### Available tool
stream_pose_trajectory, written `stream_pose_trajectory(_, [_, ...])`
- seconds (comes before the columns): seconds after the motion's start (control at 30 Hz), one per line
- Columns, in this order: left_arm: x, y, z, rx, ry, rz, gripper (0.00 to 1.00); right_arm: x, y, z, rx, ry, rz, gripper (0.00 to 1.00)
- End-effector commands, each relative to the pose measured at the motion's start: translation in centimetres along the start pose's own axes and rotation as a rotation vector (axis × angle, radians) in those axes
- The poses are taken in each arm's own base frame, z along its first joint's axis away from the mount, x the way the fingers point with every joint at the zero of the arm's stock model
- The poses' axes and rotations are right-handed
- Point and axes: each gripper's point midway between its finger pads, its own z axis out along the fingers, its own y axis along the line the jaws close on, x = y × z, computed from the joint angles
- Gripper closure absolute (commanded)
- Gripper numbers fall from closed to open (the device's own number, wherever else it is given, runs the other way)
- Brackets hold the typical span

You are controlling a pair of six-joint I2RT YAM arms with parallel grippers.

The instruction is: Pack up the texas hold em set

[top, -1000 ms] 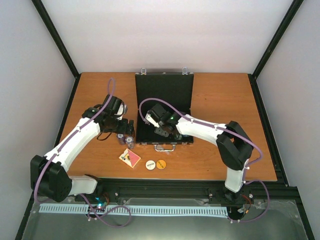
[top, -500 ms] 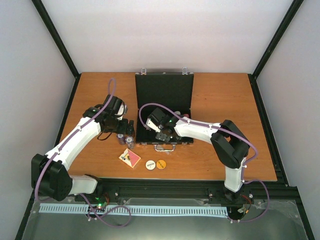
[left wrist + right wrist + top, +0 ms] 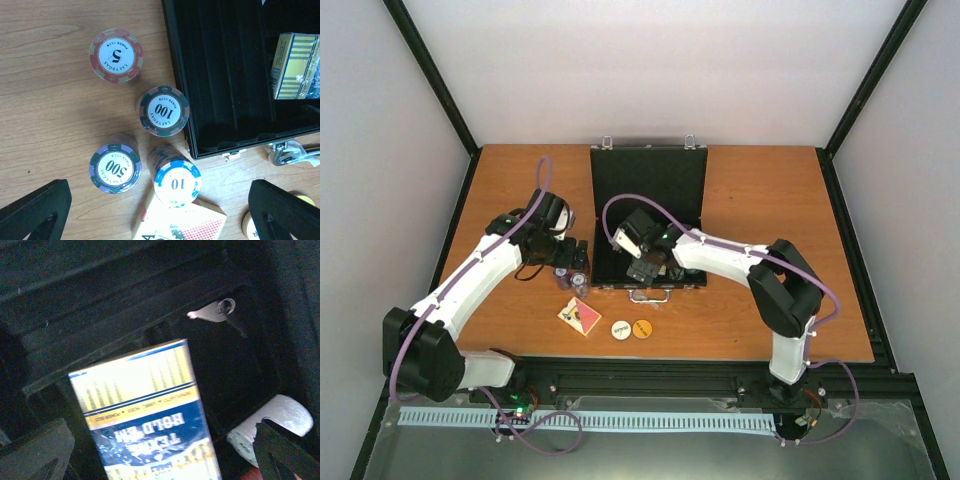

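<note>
We record: black case open on bench; blue-and-yellow deck inside it, below right pincer, fingers spread apart; four chip stacks just left of case, under left pincer, likewise apart.

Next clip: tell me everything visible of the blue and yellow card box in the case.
The card box looks like glossy cardboard: fine yellow stripes at one end, then a dark blue band with pale TEXAS HOLD'EM lettering. It rests inside the open black case, on its dark lining; whether flat or tilted is unclear. The right tool straddles it, jaws open, no contact visible.
</note>
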Motion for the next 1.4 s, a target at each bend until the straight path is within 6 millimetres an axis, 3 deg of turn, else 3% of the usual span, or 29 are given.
stream_pose_trajectory(0.0, [-0.1, -0.2, 0.0, 0.002, -0.001, -0.001, 0.00, -3.8, -3.5, -4.2, -0.028, -0.160, 0.220, 0.00])
stream_pose_trajectory(0.17, [0.0, -0.2, 0.0, 0.005, 0.003, 0.000, 0.00, -4.6, -4.5, -3.8, -0.084, -0.154, 0.408, 0.00])
stream_pose_trajectory(0.37, [0.1, -0.3, 0.3, 0.006, 0.013, -0.002, 0.00, -4.5, -4.7, -0.6, -0.085, -0.031, 0.679, 0.04])
stream_pose_trajectory(0.5, [0.0, -0.3, 0.3, 0.005, 0.015, 0.000, 0.00, -4.7, -3.2, 0.9, -0.152, 0.013, 0.786, 0.05])
stream_pose_trajectory(0.67, [0.2, 0.0, 0.2, -0.006, 0.013, 0.000, 0.00, -3.9, -1.6, 1.1, -0.216, 0.059, 0.883, 0.05])
stream_pose_trajectory(1.0, [0.1, -0.2, 0.4, 0.004, 0.013, -0.003, 0.00, -3.7, 3.8, 1.0, -0.487, 0.069, 0.864, 0.06])
stream_pose_trajectory(1.17, [0.0, -0.2, 0.2, 0.002, 0.011, 0.001, 0.00, -3.2, 2.0, 0.7, -0.381, 0.052, 0.836, 0.06])
stream_pose_trajectory(1.37, [0.0, -0.2, 0.3, 0.004, 0.010, 0.002, 0.00, -4.9, -2.3, -2.8, -0.243, -0.088, 0.798, 0.05])
